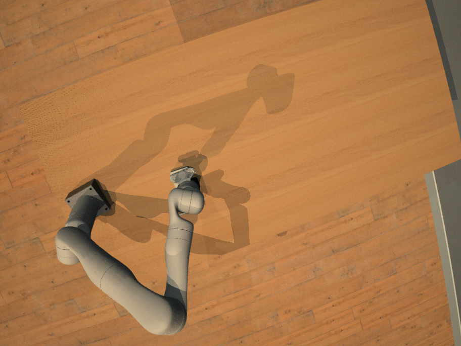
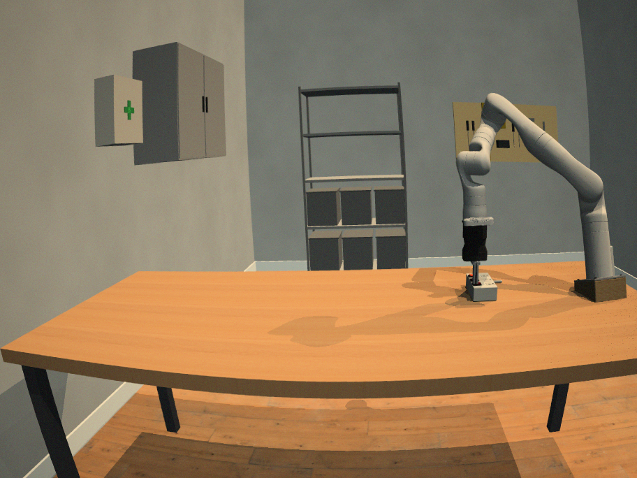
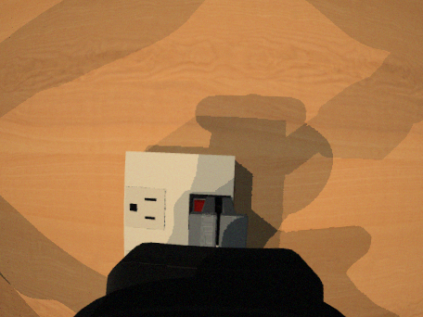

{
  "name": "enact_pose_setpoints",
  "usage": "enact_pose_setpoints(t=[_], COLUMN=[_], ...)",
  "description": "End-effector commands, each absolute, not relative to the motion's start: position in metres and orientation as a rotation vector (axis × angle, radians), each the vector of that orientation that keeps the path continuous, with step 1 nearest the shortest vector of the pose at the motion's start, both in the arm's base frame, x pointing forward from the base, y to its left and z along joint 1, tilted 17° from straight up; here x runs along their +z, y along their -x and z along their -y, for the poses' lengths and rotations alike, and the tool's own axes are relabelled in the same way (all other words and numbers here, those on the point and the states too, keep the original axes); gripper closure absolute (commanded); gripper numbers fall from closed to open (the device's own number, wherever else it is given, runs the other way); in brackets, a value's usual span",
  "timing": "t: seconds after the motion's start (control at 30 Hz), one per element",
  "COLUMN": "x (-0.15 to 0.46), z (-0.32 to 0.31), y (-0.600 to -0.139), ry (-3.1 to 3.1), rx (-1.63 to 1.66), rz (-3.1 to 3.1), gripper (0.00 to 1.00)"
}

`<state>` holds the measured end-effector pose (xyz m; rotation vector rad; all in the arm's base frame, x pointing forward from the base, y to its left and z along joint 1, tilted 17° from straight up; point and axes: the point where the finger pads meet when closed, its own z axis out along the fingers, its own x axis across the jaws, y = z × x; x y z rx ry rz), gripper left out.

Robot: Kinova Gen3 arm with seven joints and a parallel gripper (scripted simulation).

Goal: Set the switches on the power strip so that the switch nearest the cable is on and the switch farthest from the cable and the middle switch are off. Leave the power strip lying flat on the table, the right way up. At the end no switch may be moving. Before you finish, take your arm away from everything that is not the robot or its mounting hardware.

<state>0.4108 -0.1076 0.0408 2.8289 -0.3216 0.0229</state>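
Note:
The white power strip [image 2: 485,293] [image 3: 166,171] lies flat on the wooden table [image 2: 231,319] [image 1: 335,93], close in front of the arm's base. In the wrist view only its far end shows, with one socket [image 3: 147,209] and a red rocker switch [image 3: 199,205]; the other switches and the cable are hidden under my wrist. My gripper [image 3: 217,213] [image 2: 476,271] points straight down, its fingers shut together, with the tips on the red switch. In the overhead view my wrist covers the strip.
The arm's base block [image 2: 599,288] [image 1: 89,193] stands on the table near the strip. A metal shelf [image 2: 352,179] and wall cabinets [image 2: 177,103] stand beyond the table.

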Motion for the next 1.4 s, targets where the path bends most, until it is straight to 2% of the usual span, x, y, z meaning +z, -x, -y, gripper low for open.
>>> enact_pose_setpoints(t=[0.0,0.5,1.2,1.23,1.37], x=[0.045,0.075,0.077,0.077,0.077], z=[0.107,0.097,0.097,0.097,0.097], y=[-0.412,-0.412,-0.412,-0.412,-0.412], ry=[-2.829,-2.829,-2.829,-2.829,-2.829], rx=[0.026,0.026,0.026,0.026,0.026], rz=[0.322,0.322,0.322,0.322,0.322], gripper=[1.0,1.0,1.0,0.0,0.0])
